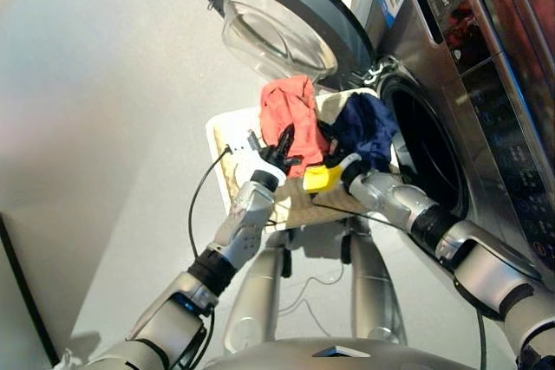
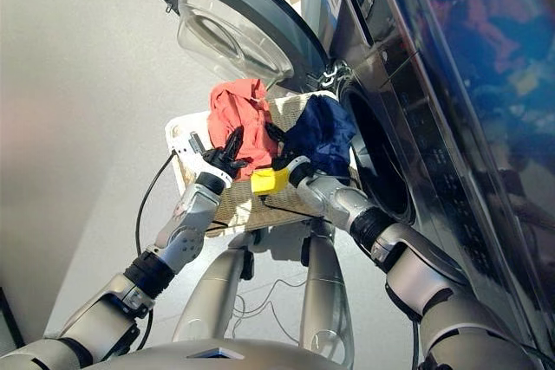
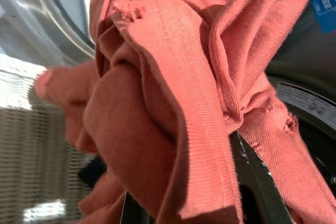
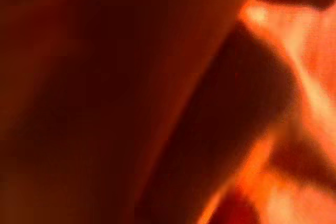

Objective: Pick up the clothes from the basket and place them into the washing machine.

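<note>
The cream wicker basket stands in front of the washing machine, whose round glass door is swung open above it. The dark drum hole is just right of the basket. My left gripper is open at the orange-red garment, which bunches up over the basket's far side and fills the left wrist view. The navy blue garment is heaped at the basket's right edge beside the drum hole, over my right gripper. The right wrist view is only an orange blur.
A black cable loops from my left wrist down over the light grey floor on the left. The open door overhangs the basket's far edge. A dark glossy panel with reflections rises on the right.
</note>
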Robot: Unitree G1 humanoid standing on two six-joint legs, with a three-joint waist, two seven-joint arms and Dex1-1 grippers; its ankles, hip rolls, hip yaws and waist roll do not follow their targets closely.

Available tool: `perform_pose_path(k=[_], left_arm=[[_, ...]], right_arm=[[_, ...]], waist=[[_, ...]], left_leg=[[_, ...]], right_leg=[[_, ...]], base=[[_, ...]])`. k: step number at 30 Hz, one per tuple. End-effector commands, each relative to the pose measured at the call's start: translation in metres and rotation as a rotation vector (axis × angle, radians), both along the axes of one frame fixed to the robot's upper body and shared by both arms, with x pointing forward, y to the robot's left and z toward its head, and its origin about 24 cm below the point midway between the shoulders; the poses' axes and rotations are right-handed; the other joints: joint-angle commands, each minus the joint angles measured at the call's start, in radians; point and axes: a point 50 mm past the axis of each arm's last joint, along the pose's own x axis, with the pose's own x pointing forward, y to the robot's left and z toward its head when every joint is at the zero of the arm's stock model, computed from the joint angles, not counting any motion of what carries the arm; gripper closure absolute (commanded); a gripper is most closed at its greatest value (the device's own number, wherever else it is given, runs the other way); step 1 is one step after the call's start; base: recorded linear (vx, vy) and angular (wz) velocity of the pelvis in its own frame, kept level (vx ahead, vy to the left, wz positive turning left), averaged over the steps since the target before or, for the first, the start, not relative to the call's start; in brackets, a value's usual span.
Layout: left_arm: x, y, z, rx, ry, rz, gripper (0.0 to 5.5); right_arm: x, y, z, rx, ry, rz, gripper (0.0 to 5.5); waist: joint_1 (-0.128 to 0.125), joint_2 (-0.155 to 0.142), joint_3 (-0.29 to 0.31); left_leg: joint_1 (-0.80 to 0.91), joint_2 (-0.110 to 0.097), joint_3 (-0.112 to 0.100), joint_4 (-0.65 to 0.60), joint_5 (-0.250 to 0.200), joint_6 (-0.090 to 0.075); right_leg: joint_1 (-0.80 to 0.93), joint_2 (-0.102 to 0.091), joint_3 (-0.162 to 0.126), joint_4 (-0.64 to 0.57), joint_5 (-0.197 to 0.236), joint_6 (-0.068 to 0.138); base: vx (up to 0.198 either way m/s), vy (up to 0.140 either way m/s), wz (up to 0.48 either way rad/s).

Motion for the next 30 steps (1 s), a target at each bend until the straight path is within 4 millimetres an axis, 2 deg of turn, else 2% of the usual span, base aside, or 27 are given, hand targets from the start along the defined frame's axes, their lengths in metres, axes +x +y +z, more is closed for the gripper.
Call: perform_pose_path(k=[1,5,6,7,12,15,16,18,20,21,23,24,25,30], left_arm=[[-0.011,-0.019,0.018,-0.061,-0.088,-0.109,5.50],[-0.013,-0.017,0.016,-0.058,-0.081,-0.113,5.50],[-0.013,-0.016,0.016,-0.055,-0.083,-0.114,5.00],[-0.014,-0.016,0.016,-0.055,-0.081,-0.115,0.00],[-0.014,-0.012,0.015,-0.067,-0.080,-0.103,0.00],[-0.010,0.001,0.021,-0.092,-0.100,-0.005,0.00],[-0.009,0.008,0.025,-0.092,-0.121,0.047,0.00],[-0.008,0.029,0.030,-0.118,-0.148,0.169,0.00],[-0.010,0.044,0.030,-0.137,-0.156,0.247,0.00],[-0.010,0.044,0.030,-0.137,-0.156,0.247,0.00],[-0.014,0.072,0.034,-0.175,-0.189,0.418,0.00],[-0.014,0.072,0.034,-0.174,-0.188,0.418,0.00],[-0.017,0.088,0.032,-0.147,-0.201,0.540,0.00],[-0.017,0.109,0.010,-0.097,-0.106,0.709,0.00]], right_arm=[[-0.002,0.042,0.035,0.146,-0.118,0.128,5.50],[-0.003,0.039,0.039,0.224,-0.120,0.109,5.50],[-0.003,0.039,0.038,0.248,-0.110,0.100,5.50],[-0.004,0.038,0.039,0.277,-0.102,0.096,5.50],[-0.007,0.033,0.030,0.472,-0.005,0.027,5.50],[-0.010,0.028,0.020,0.691,0.113,-0.043,5.50],[-0.011,0.023,0.016,0.804,0.162,-0.087,5.50],[-0.013,0.013,0.007,0.989,0.235,-0.172,5.50],[-0.013,0.009,0.000,1.078,0.277,-0.227,5.50],[-0.013,0.009,0.000,1.078,0.277,-0.227,5.50],[-0.012,0.001,-0.001,1.285,0.298,-0.299,5.50],[-0.012,0.001,-0.001,1.285,0.299,-0.299,5.50],[-0.010,-0.014,-0.001,1.427,0.278,-0.367,5.50],[0.002,-0.048,0.009,1.704,0.194,-0.479,5.50]], waist=[[-0.005,0.000,-0.048],[-0.002,0.000,-0.052],[-0.001,0.000,-0.053],[-0.002,-0.001,-0.054],[-0.003,0.001,-0.057],[-0.003,0.002,-0.057],[0.003,0.007,-0.059],[0.006,0.009,-0.054],[0.012,0.013,-0.052],[0.012,0.013,-0.052],[0.019,0.018,-0.047],[0.019,0.018,-0.047],[0.025,0.026,-0.041],[0.034,0.049,-0.029]], left_leg=[[-0.083,-0.052,0.008,0.035,0.018,0.037],[-0.090,-0.049,0.008,0.041,0.017,0.038],[-0.091,-0.049,0.008,0.041,0.016,0.038],[-0.093,-0.049,0.009,0.042,0.016,0.039],[-0.096,-0.047,0.012,0.043,0.016,0.040],[-0.099,-0.047,0.013,0.045,0.018,0.041],[-0.085,-0.043,0.005,0.046,-0.010,0.036],[-0.089,-0.043,0.007,0.049,-0.010,0.036],[-0.092,-0.042,0.007,0.049,-0.010,0.035],[-0.092,-0.042,0.007,0.050,-0.010,0.035],[-0.101,-0.042,0.009,0.049,-0.009,0.034],[-0.101,-0.042,0.009,0.049,-0.009,0.034],[-0.111,-0.044,0.011,0.053,-0.011,0.034],[-0.153,-0.048,0.013,0.078,-0.018,0.036]], right_leg=[[0.048,0.018,-0.028,-0.071,0.010,0.058],[0.041,0.017,-0.028,-0.066,0.010,0.057],[0.041,0.018,-0.027,-0.067,0.011,0.057],[0.039,0.019,-0.027,-0.066,0.011,0.057],[0.033,0.018,-0.022,-0.066,0.012,0.056],[0.028,0.018,-0.019,-0.064,0.013,0.056],[0.038,0.023,-0.015,-0.057,-0.012,0.061],[0.034,0.022,-0.014,-0.054,-0.012,0.060],[0.030,0.020,-0.014,-0.052,-0.012,0.059],[0.030,0.020,-0.014,-0.052,-0.012,0.059],[0.018,0.017,-0.015,-0.049,-0.014,0.056],[0.018,0.017,-0.015,-0.049,-0.014,0.056],[0.003,0.016,-0.012,-0.040,-0.017,0.054],[-0.043,0.010,-0.011,-0.007,-0.027,0.047]], base=[[0.000,0.000,0.000],[0.000,0.000,0.000],[0.000,0.000,0.000],[0.000,0.000,0.000],[0.000,0.000,0.000],[0.033,0.001,-0.003],[0.097,-0.002,-0.023],[0.048,0.001,-0.014],[0.000,0.000,0.000],[0.000,0.000,0.000],[0.000,0.000,0.000],[0.000,0.000,0.000],[0.000,0.000,0.000],[0.000,0.000,0.000]])
